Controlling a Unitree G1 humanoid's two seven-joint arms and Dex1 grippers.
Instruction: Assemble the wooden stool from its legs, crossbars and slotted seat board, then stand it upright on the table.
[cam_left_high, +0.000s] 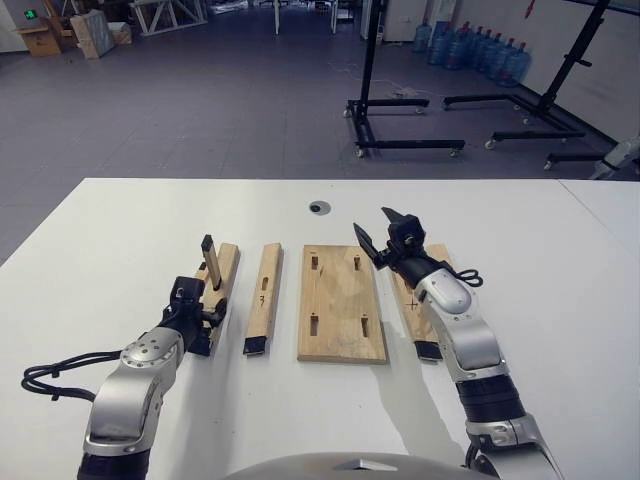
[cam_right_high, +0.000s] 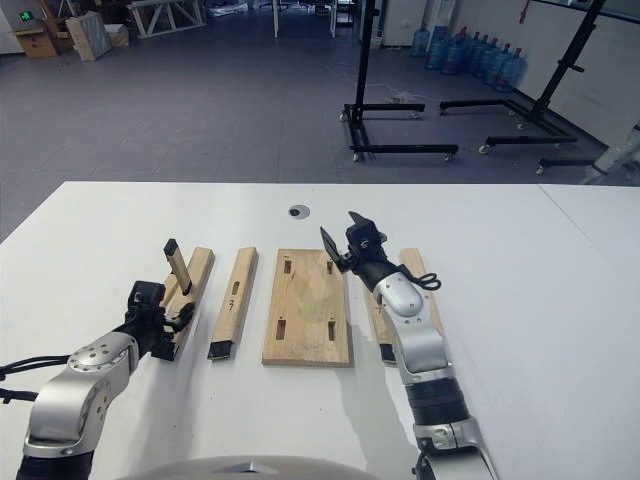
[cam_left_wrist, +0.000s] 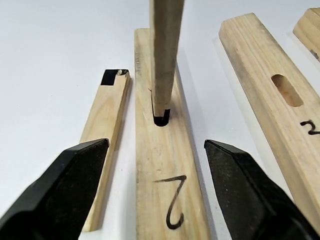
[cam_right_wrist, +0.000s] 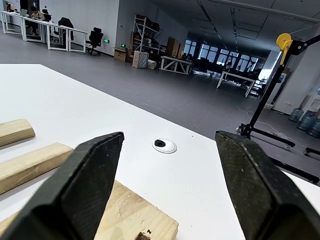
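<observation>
Left jaws open, straddling leg (cam_left_wrist: 150, 165); crossbar (cam_left_wrist: 165, 50) stands tilted in its slot (cam_left_wrist: 161, 120) just ahead. Right jaws open over seat board (cam_left_high: 340, 300). Best: straighten crossbar, press home.

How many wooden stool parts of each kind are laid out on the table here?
Wide slotted wooden seat board: 1
Flat slotted wooden legs: 2
Thin black-tipped wooden crossbars: 2, one upright in a leg's slot, one flat
Partly hidden wooden pieces right of the board, kind unclear: 2
Total: 7
</observation>
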